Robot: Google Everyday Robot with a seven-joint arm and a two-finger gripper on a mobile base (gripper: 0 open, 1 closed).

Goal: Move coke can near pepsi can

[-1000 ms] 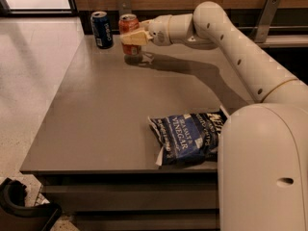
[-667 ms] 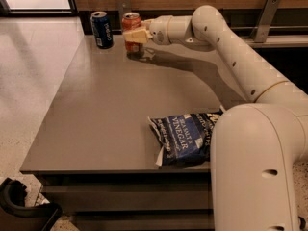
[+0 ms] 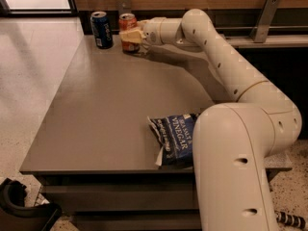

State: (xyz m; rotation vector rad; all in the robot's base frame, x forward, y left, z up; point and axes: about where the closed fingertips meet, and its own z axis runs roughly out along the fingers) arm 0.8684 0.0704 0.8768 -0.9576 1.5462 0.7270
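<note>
**Coke can held beside the pepsi can at the far edge of the table**

At far left stands the pepsi can (image 3: 101, 29), dark blue with a silver top and white lettering, upright on the grey table (image 3: 106, 109). Just to its right, near but apart from it, is the coke can (image 3: 127, 22): red-orange, silver-topped, upright, its middle crossed by a pale finger. The gripper (image 3: 131, 35) reaches in from the right and its jaws appear clenched on the coke can; whether the can's base touches the table cannot be told. The cream arm (image 3: 226, 66) stretches back toward the near right. A blue chip bag (image 3: 173, 139) lies flat at the near edge, well apart from both cans.

The step in hand is judged to be placement. To do it well, the can should be lowered straight down until its base sits flat, without nudging the pepsi can. The jaws should then part evenly and draw back to the right, so that no finger drags the light can over.
</note>
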